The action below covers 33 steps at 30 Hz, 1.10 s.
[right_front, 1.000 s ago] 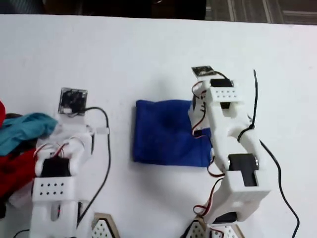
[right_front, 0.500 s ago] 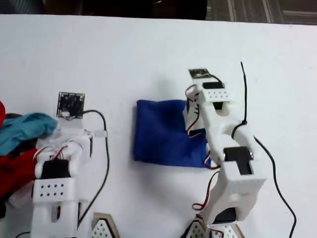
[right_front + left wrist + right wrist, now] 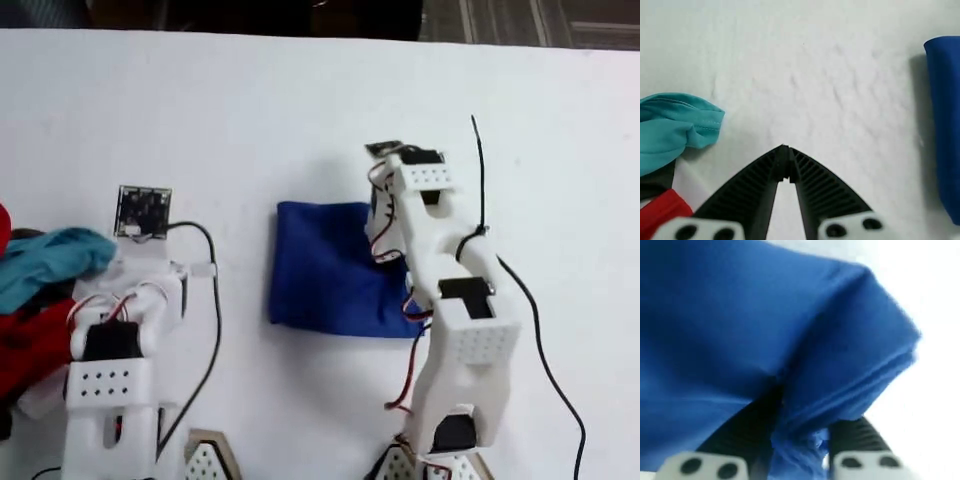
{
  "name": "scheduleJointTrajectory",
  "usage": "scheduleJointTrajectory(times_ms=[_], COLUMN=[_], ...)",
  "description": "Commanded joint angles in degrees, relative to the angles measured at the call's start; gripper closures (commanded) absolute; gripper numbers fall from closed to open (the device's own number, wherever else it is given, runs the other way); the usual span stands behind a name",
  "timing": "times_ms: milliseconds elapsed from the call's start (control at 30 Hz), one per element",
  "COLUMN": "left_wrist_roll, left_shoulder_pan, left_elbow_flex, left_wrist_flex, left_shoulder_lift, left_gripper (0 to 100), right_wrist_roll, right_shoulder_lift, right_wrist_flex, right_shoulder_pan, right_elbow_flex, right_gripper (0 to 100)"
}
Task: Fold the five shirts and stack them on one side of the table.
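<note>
1. The blue shirt point(image 3: 325, 265) is seen folded into a rough rectangle near the middle of the white worktop point(image 3: 250, 110).
2. Its right edge is overlain by the right arm point(image 3: 450, 290) in the high view.
3. In the right wrist view, a bunched fold of the blue cloth is pinched between the fingers of the right end effector point(image 3: 805, 415), which is clamped on the shirt.
4. The left end effector point(image 3: 785, 167) is pointed at bare worktop; its jaws are closed tip to tip, and nothing is held between them.
5. A teal shirt point(image 3: 50, 260) is found crumpled at the left edge of the worktop, partly on top of a red shirt point(image 3: 35, 340).
6. Both garments are located just beside the left arm point(image 3: 115, 350) and well apart from the blue shirt.
</note>
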Motion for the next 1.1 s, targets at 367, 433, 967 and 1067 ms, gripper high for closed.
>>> scheduleJointTrajectory(times_ms=[367, 433, 967, 1067], left_wrist_roll=[-0.35, -0.35, -0.44, -0.44], left_shoulder_pan=[-0.7, -0.7, -0.79, -0.79], left_elbow_flex=[0.22, 1.19, 4.44, 4.44], left_wrist_flex=[-0.7, -0.88, -1.05, -1.05], left_shoulder_lift=[-0.7, -0.7, -0.7, -0.7], left_gripper=[97, 97, 97, 97], right_wrist_roll=[15.03, 17.76, 26.37, 26.37], right_shoulder_lift=[3.38, 3.38, 28.53, 32.4], right_wrist_flex=[1.45, 1.36, -8.48, -11.21], right_shoulder_pan=[21.76, 24.84, 36.53, 36.97], right_elbow_flex=[-30.07, -34.9, -75.16, -80.35], right_gripper=[98.0, 98.0, 98.0, 98.0])
